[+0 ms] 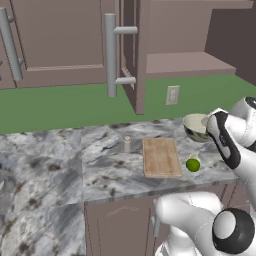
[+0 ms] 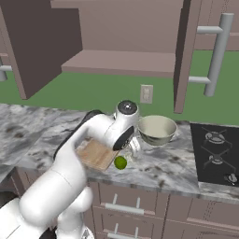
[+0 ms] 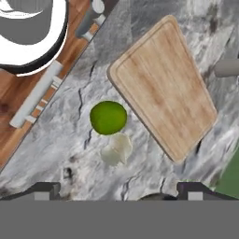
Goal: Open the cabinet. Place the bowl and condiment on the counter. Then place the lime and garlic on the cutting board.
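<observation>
With the cabinet [image 1: 135,55] doors swung wide and its shelf bare, the bowl [image 2: 157,129] and the condiment [image 1: 127,144] already stand on the desk [image 1: 55,165], so the step in hand looks like the last one: getting the lime [image 3: 108,117] and the garlic [image 3: 116,149] onto the cutting board [image 3: 163,88].

Neither is there yet. The lime sits on the marble just beside the board's long edge, off the wood, and the garlic lies touching or almost touching it on the side nearer the hand. The board itself is bare. The condiment stands near the board's far side, and the bowl rests further along the desk, between the board and the stove [image 2: 217,151].

The fingers [image 3: 120,189] hang above the pair, spread wide and holding nothing, their two tips straddling a gap that points roughly at the garlic.

My reading is that a pick is next, most likely one of the two small items directly below. The move calls for a straight descent centred on one of them, closing without nudging its neighbour, since the two sit so close that a tip could push the other aside and the round lime would probably roll. After that, a short lift and carry sideways onto the wood should be enough.
</observation>
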